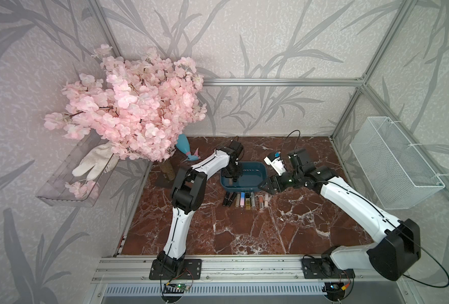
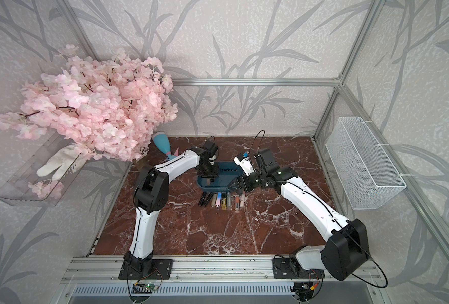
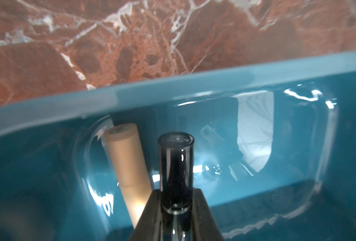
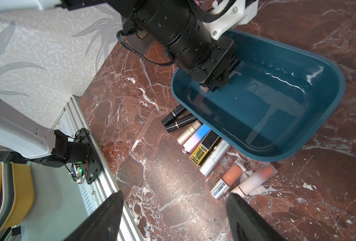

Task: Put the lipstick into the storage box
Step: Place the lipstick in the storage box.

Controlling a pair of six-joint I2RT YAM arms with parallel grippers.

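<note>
The left claw (image 3: 176,199) is closed on a glossy black lipstick (image 3: 176,167), gripping it by one end so that the rest of the tube juts out past the fingertips. Claw and lipstick are inside the storage box (image 1: 264,171), a dark teal tub with a thick rim, at its left end in both top views. Whether the tube touches the box floor cannot be told. Just beside it a matte beige lipstick (image 3: 129,162) lies flat on the box floor, one end close to the wall.

The right claw (image 4: 175,196) hangs with its jaws wide apart and nothing between them. In a top view it sits at the box's near right corner (image 2: 231,184), above the right end of the row of lipsticks (image 1: 245,201).

That row lies on the red-brown marble tabletop (image 1: 244,237) along the box's near side, the tubes side by side and some tucked under the rim. The right wrist view shows two black tubes (image 4: 179,119), a champagne one (image 4: 189,132), a pink-to-blue one (image 4: 197,137), a square black-and-gold one (image 4: 204,148), a silver one (image 4: 214,157) and two coral glosses (image 4: 241,177).

A pink blossom tree (image 1: 128,105) stands at the tabletop's far left corner. A white wire-mesh basket (image 1: 394,163) hangs on the right wall, and a clear acrylic tray (image 1: 68,189) on the left wall holds a white glove (image 1: 94,163).
</note>
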